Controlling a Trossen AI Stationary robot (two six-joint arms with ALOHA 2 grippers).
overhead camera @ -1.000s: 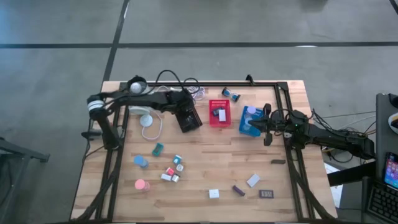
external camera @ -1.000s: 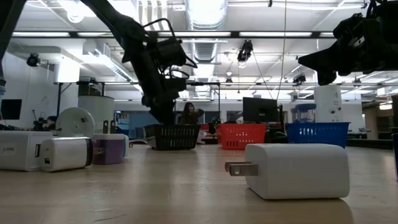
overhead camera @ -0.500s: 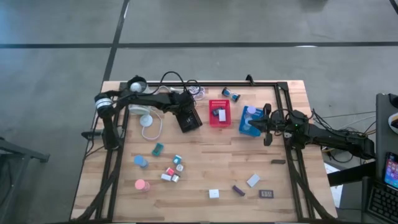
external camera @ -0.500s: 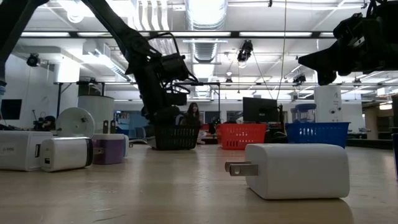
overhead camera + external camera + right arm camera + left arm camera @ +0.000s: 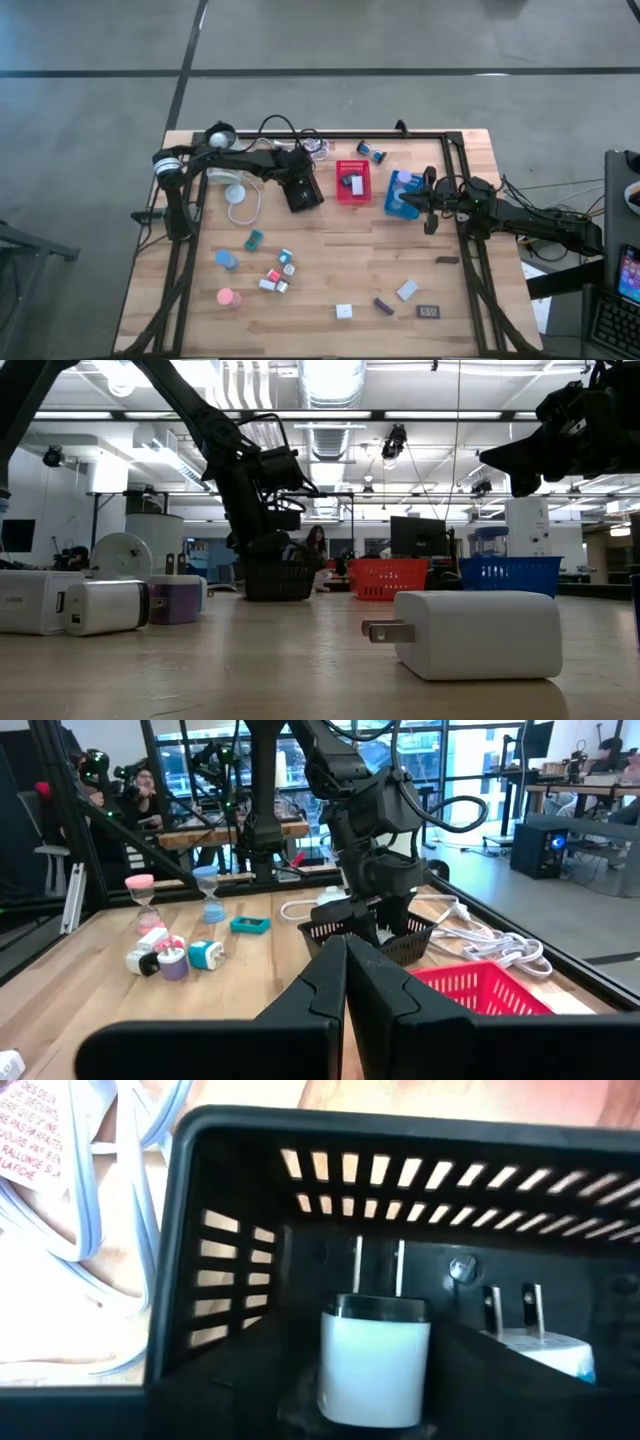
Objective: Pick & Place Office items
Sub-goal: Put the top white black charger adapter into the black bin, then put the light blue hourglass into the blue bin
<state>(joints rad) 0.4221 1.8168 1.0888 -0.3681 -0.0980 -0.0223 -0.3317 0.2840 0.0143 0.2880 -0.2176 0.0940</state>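
Hovering in black mesh tray (image 5: 240, 1200), left gripper (image 5: 300, 188) fingers parted w/ white plug-in charger block (image 5: 373, 1360) between; contact unclear. Right gripper (image 5: 346, 982) fingers shut, empty.

our left gripper (image 5: 303, 190) reached down into the black tray (image 5: 318, 197); our right gripper (image 5: 346, 952) hung closed beyond it.

Robotics lab, exposed ceiling ducts (image 5: 330, 400), workbenches, computer monitors (image 5: 415, 537), glass partitions
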